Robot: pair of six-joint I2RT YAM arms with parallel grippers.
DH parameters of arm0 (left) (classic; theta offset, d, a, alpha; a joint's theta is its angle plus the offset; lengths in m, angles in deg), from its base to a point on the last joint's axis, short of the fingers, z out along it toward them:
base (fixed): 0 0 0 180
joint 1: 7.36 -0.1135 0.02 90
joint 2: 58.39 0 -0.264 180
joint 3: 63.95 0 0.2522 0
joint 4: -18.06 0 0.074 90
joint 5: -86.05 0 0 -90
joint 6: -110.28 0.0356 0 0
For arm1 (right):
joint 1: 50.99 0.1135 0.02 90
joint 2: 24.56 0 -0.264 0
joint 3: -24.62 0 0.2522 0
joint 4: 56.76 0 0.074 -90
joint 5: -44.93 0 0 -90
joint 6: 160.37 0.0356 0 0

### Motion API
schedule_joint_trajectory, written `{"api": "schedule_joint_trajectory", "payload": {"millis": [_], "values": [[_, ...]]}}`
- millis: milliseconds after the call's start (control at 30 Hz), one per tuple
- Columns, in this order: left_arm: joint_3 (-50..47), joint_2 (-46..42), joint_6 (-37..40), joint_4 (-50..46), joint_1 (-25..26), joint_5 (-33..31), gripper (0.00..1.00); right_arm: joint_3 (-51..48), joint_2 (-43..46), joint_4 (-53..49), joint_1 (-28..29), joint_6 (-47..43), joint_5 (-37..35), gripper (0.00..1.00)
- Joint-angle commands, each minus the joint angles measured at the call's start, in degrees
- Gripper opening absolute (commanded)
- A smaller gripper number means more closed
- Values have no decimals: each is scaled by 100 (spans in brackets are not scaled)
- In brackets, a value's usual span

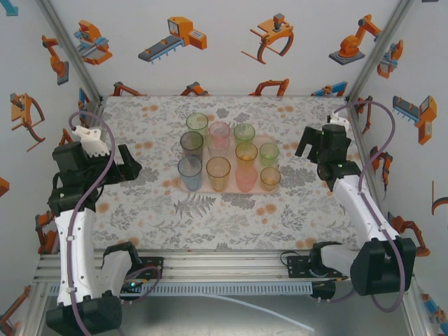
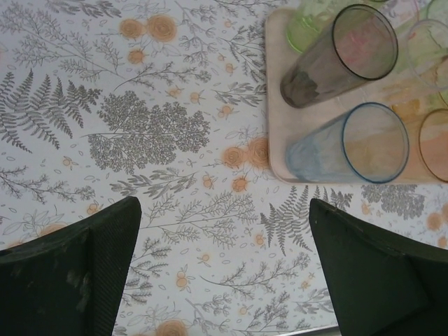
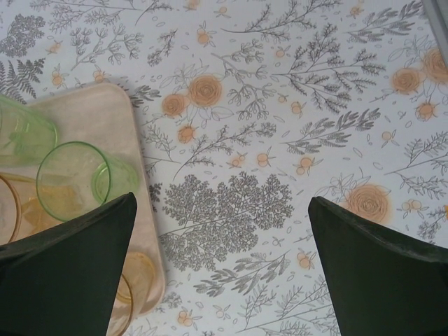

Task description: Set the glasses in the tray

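Black jaws of your left gripper (image 2: 224, 227) stand wide apart at the bottom of the left wrist view, with nothing between them but the floral table (image 2: 140, 126). At the upper right of that frame you see a corner of the tray (image 2: 278, 136). A grey glass (image 2: 336, 59) and a blue glass (image 2: 350, 147) stand on it nearest the jaws, clear of both.

Your right gripper (image 3: 220, 217) is spread just as wide and grips nothing; bare table shows through the gap. At the left of the right wrist view, its left finger (image 3: 70, 273) overlaps the edge of the tray (image 3: 105, 119) and the foot of a green glass (image 3: 70, 182). You cannot tell from this view whether they touch.

From the top view, your left gripper (image 1: 131, 168) sits left of centre and your right gripper (image 1: 306, 143) right of centre. Each is beside the tray (image 1: 232, 190) and apart from it. In the middle of the frame, the tray holds the glasses (image 1: 218, 172). You can count ten, all upright in loose rows: greens along the top and right, pink in the top row, grey and blue down the left, ambers and orange toward the bottom.
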Motion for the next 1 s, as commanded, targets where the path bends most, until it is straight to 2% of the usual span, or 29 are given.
{"api": "schedule_joint_trajectory", "payload": {"millis": [0,133,300,400,567,800,967], "values": [[-110,251,-434,568,-46,-104,97,-143,11,535,-35,-397,-126,99],[-595,409,-794,1443,-93,-39,97,-554,164,1091,-33,-701,-113,99],[-1009,721,-1258,2208,-170,-172,97,-612,297,904,-33,-725,-76,99],[-1276,959,-1435,2781,-322,-19,97,-712,369,958,-33,-712,-10,99],[-1730,1454,-1347,3898,-454,-306,97,-884,338,1156,-33,-675,220,99],[-2184,2476,-1640,5491,-530,-527,97,-1202,368,1384,-31,-726,194,99],[-2399,3252,-1520,6517,-535,-622,97,-1351,360,1531,-33,-826,211,99]]}}
